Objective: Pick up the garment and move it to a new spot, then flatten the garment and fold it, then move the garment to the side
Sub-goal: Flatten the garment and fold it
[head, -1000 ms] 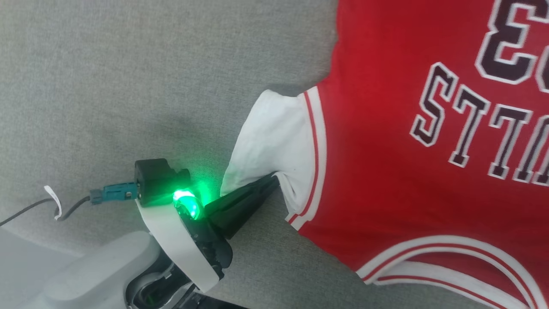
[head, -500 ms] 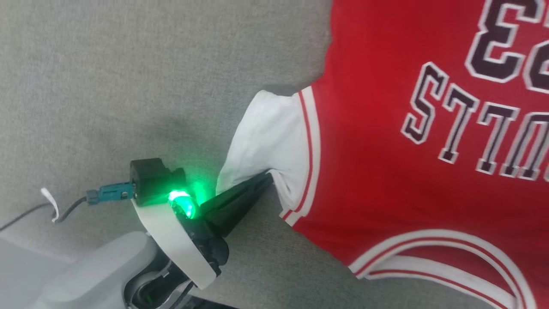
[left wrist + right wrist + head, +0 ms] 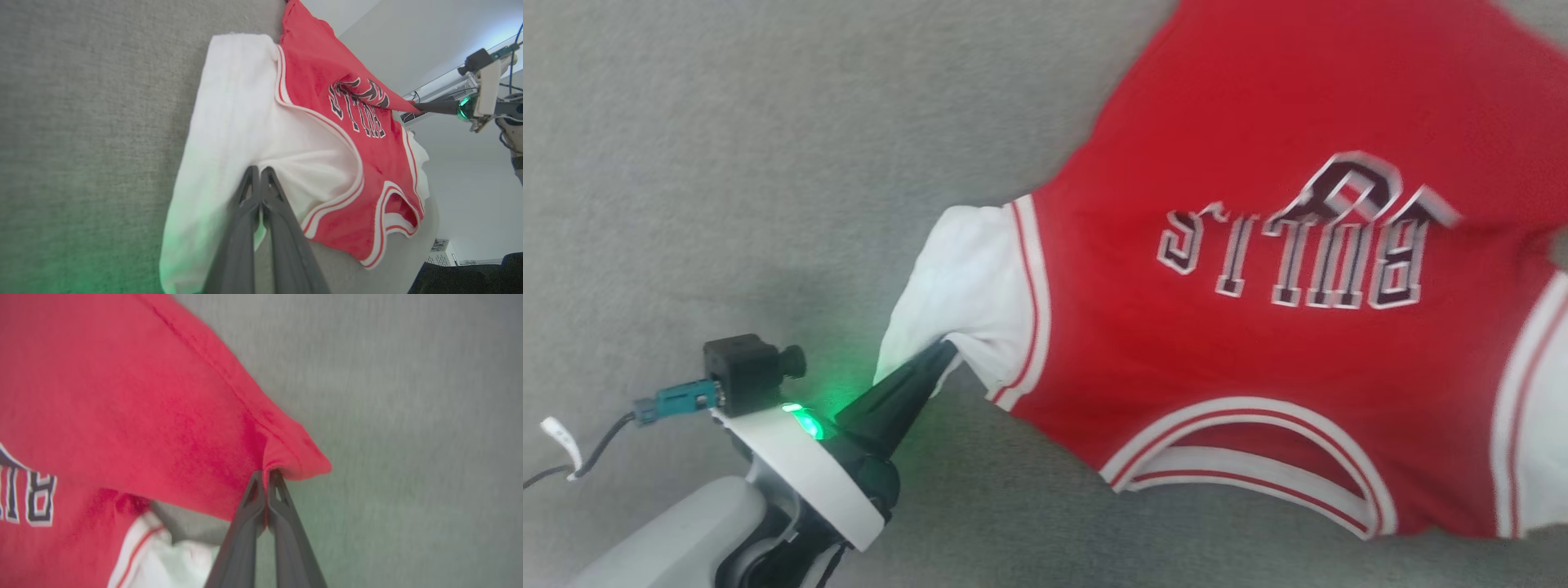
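Garment: the garment (image 3: 1241, 359) fills the right half of the head frame on the grey surface (image 3: 727, 163), lettering upside down, collar trim at lower right.
Left hand: the left hand (image 3: 939, 355), lower left of the head frame, is clamped narrow on the white sleeve (image 3: 245, 122); the left wrist frame shows both fingers pressed together on the cloth.
Right hand: the right hand (image 3: 267, 475) is pinched on a red hem corner at centre of the right wrist frame, lifting it off the surface.
Step, as judged: pulling the garment straight.
Risk: each hand holds only a small pinch, so the cloth may slip out under tension.
Second risk: uneven pulling could bunch the body, leaving wrinkles to flatten afterwards.
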Available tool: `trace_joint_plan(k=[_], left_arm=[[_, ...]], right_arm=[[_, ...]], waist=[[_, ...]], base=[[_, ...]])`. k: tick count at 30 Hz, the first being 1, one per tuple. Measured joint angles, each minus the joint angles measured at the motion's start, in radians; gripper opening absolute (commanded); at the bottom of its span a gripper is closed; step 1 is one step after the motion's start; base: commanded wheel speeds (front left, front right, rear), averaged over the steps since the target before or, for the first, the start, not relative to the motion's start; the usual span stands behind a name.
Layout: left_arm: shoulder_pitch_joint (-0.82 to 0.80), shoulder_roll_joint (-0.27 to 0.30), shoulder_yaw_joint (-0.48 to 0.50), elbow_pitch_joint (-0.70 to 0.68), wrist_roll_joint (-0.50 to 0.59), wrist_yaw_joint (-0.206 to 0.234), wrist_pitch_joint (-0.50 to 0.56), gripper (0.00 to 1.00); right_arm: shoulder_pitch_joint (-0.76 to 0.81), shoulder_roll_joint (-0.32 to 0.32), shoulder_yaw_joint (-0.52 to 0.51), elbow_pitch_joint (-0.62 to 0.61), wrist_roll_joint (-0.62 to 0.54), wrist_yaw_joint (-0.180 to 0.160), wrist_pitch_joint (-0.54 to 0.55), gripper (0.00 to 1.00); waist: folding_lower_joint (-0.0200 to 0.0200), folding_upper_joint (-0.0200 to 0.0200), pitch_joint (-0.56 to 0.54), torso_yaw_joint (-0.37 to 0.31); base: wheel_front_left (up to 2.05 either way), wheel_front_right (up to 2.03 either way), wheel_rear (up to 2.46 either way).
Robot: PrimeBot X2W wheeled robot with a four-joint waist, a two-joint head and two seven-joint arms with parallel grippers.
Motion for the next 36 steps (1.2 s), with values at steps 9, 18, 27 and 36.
trace_joint_plan(k=[9, 18, 27, 36], left_arm=[[0.066, 0.019, 0.077, 0.008, 0.0, 0.001, 0.0, 0.0], [0.087, 0.036, 0.098, 0.005, 0.0, 0.001, 0.0, 0.0], [0.092, 0.045, 0.093, -0.004, 0.0, 0.001, 0.0, 0.0], [0.057, 0.006, 0.059, -0.024, 0.026, 0.001, 0.0, 0.0]], right_arm=[[0.565, 0.16, -0.041, -0.329, 0.06, 0.0, 0.061, 0.0], [0.747, 0.252, 0.042, -0.437, 0.055, 0.0, 0.067, 0.0], [0.713, 0.232, -0.1, -0.546, 0.063, 0.0, -0.034, 1.0], [0.418, 0.139, -0.231, -0.563, 0.067, 0.0, -0.076, 1.0]], waist=[[0.0, 0.0, -0.07, -0.098], [0.0, 0.0, -0.09, -0.137], [0.0, 0.0, -0.099, -0.144], [0.0, 0.0, -0.075, -0.092]], base=[[0.0, 0.0, 0.0], [0.0, 0.0, 0.0], [0.0, 0.0, 0.0], [0.0, 0.0, 0.0]])
